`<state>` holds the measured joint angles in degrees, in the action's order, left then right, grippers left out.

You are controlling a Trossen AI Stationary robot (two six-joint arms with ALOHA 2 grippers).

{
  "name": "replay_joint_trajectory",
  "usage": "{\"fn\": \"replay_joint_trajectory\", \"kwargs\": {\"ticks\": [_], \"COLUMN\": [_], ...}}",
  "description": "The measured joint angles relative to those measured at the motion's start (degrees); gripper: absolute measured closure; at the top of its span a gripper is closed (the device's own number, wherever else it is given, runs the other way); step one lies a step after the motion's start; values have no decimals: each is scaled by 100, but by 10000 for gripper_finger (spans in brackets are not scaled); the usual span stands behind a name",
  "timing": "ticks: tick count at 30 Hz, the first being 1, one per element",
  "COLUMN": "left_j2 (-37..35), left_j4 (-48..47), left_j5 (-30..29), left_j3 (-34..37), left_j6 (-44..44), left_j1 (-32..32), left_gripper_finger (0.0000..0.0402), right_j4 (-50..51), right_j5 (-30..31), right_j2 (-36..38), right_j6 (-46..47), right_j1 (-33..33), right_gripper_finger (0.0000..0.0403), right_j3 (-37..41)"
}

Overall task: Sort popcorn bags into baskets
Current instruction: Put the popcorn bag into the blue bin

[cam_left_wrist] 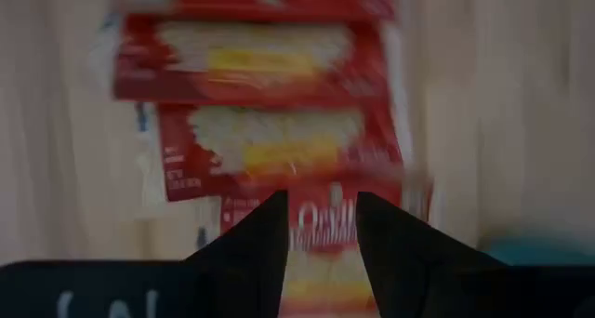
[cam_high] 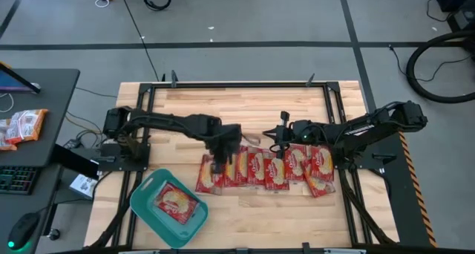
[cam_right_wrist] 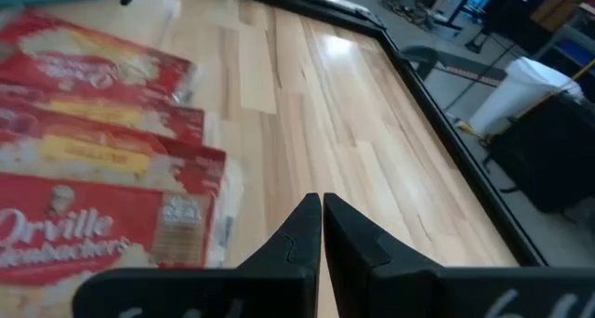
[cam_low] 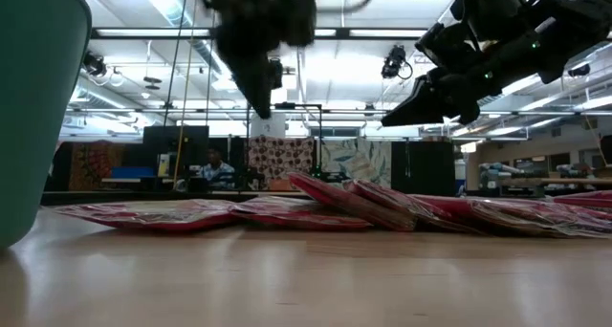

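Note:
Several red popcorn bags [cam_high: 267, 168] with cream-yellow panels lie flat in an overlapping row across the middle of the table; the low view shows this row of bags [cam_low: 325, 207] too. One more bag [cam_high: 177, 202] lies inside the teal basket [cam_high: 142, 202] at the near left. My left gripper [cam_high: 221, 162] hangs open above the row's left end bag [cam_left_wrist: 325, 227], its tips [cam_low: 263, 107] well clear of it. My right gripper [cam_high: 279, 137], shut [cam_right_wrist: 322, 206], hovers above the table just beyond the row's far edge.
The basket's wall [cam_low: 38, 107] fills the left of the low view. A black frame [cam_high: 237, 85] borders the wooden table. Bare wood lies between the row and the far edge. A side desk on the left holds orange-and-white packets [cam_high: 22, 126] and a keyboard [cam_high: 16, 178].

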<state>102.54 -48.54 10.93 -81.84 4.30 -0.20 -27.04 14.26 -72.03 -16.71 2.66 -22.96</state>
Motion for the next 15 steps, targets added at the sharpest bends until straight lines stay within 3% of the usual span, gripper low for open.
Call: {"fn": "replay_joint_trajectory", "kwargs": {"ticks": [6,10,15], "left_j2": [4,4,6], "left_j4": [1278,2383,3237], "left_j5": [205,611,499], "left_j3": [832,1351,1773], "left_j6": [2980,4029,5142], "left_j1": [508,608,563], "left_gripper_finger": [271,271,259], "right_j4": [6,-40,-38], "right_j5": [-1,-29,-76], "right_j2": [2,2,2], "right_j6": [-42,-43,-42], "right_j1": [0,-2,-4], "right_gripper_finger": [383,383,383], "right_j3": [0,0,0]}}
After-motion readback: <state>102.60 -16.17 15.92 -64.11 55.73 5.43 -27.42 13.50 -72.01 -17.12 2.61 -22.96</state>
